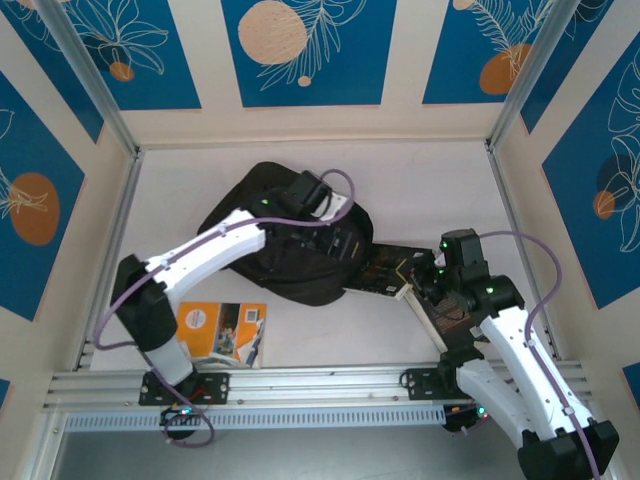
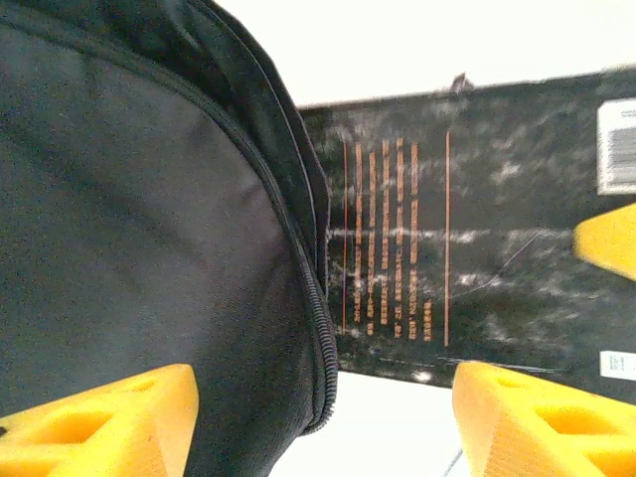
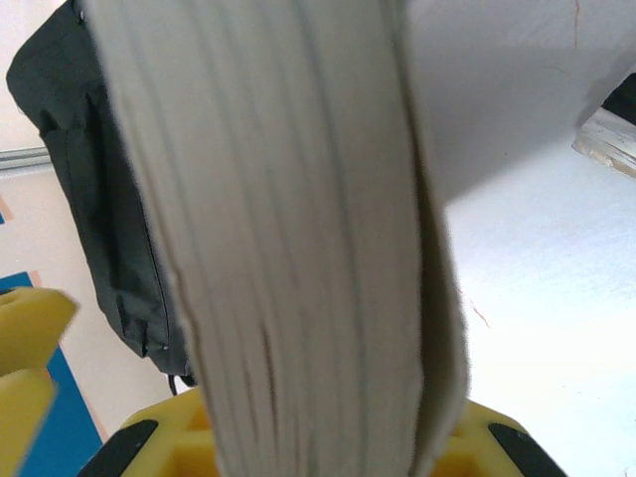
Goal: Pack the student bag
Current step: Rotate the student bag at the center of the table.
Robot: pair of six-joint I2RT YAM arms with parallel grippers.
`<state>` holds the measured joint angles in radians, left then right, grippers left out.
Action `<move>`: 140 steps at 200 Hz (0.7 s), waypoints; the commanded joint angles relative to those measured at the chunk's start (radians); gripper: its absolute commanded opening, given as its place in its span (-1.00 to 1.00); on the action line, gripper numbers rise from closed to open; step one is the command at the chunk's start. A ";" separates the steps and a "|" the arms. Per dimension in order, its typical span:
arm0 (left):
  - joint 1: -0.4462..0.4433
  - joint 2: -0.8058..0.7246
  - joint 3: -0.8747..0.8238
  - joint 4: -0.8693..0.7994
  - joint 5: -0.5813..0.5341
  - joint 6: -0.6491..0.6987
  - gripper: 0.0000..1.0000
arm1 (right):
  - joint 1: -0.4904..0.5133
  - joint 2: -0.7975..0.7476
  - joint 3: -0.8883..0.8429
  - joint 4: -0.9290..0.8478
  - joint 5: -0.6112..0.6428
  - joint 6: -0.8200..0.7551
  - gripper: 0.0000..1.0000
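The student bag (image 1: 285,265), a large black backpack, lies at the table's middle. My left gripper (image 1: 345,240) hovers over its right edge, open. Its yellow fingers (image 2: 99,422) stand wide either side of the bag's zipper rim (image 2: 320,328) without touching it. A flat dark book (image 1: 385,265) with gold print lies with its left end at the bag's mouth. My right gripper (image 1: 425,283) is shut on the book's right end. In the right wrist view the book's pale page edge (image 3: 288,248) rises straight up between the jaws, with the bag (image 3: 99,199) behind it.
An orange and white booklet (image 1: 222,330) lies near the front left, beside the left arm's base. A metal rail (image 1: 320,385) runs along the near edge. Patterned walls close in the table at the back and on both sides.
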<state>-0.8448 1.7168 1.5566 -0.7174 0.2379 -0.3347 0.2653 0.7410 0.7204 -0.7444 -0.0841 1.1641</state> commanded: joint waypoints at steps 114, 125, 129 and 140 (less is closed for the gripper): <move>-0.058 0.120 0.060 -0.139 -0.069 0.126 0.37 | -0.007 -0.035 -0.030 0.088 -0.066 0.049 -1.00; -0.057 0.128 0.063 -0.140 -0.072 0.129 0.35 | -0.008 -0.030 -0.032 0.092 -0.068 0.049 -1.00; -0.058 0.131 0.063 -0.142 -0.074 0.132 0.35 | -0.008 -0.028 -0.033 0.095 -0.070 0.049 -1.00; -0.058 0.138 0.063 -0.142 -0.072 0.135 0.34 | -0.009 -0.021 -0.031 0.099 -0.072 0.049 -1.00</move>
<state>-0.8936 1.8286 1.6230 -0.8310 0.1818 -0.2279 0.2604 0.7166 0.6922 -0.7216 -0.1020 1.1957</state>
